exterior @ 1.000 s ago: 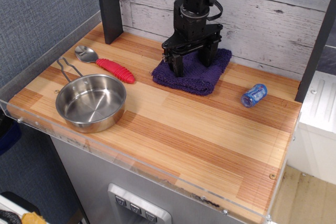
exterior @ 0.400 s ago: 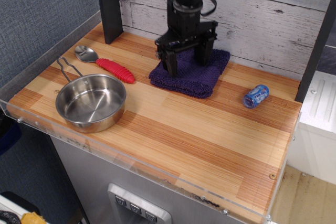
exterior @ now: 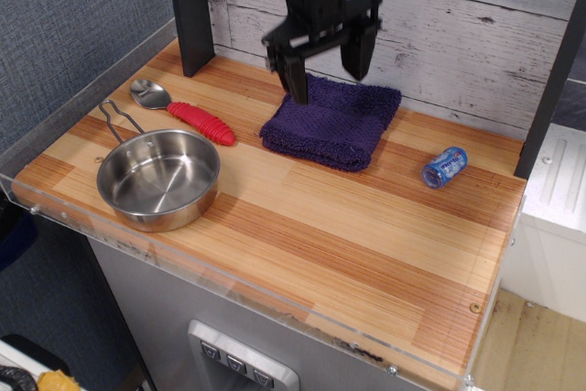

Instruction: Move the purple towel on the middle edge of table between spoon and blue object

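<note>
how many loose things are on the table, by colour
purple: 1, the purple towel
red and metal: 1, the spoon
blue: 1, the blue object
silver: 1, the steel pan
total: 4

Folded purple towel [exterior: 332, 124] flat at table [exterior: 366, 226] back edge, between spoon [exterior: 183, 109] and blue object [exterior: 444, 167].

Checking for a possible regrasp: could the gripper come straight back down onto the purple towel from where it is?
Probably yes. The gripper hangs open above the purple towel's rear edge, with nothing between them; the spoon and blue can lie off to either side.
</note>
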Robot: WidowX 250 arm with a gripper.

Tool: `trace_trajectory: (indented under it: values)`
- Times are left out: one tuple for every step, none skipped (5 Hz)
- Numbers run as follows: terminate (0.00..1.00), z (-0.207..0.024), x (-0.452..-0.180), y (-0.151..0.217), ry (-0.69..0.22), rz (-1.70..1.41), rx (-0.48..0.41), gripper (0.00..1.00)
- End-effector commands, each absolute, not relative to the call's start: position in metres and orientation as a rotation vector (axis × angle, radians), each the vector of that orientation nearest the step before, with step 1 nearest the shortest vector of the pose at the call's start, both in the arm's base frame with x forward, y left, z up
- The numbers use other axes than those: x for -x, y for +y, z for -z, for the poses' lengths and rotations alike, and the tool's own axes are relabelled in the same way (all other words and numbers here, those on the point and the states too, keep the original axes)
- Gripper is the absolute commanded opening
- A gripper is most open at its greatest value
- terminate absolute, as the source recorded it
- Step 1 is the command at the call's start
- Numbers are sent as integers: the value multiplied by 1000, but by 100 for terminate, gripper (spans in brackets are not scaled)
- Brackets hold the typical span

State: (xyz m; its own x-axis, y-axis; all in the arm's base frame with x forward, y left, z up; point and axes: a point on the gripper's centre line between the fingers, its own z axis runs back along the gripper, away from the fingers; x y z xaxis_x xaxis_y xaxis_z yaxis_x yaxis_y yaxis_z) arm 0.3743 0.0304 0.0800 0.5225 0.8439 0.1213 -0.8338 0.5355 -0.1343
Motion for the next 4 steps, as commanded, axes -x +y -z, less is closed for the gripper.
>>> trace_trajectory:
  values:
    - [0,-144,-357,30,-303,-1011,146,100]
    - [0,-144,-357,30,-303,-1011,146,100]
    - [0,-144,-357,30,-303,-1011,146,100]
    - [100,-144,-357,30,-303,-1011,146,100]
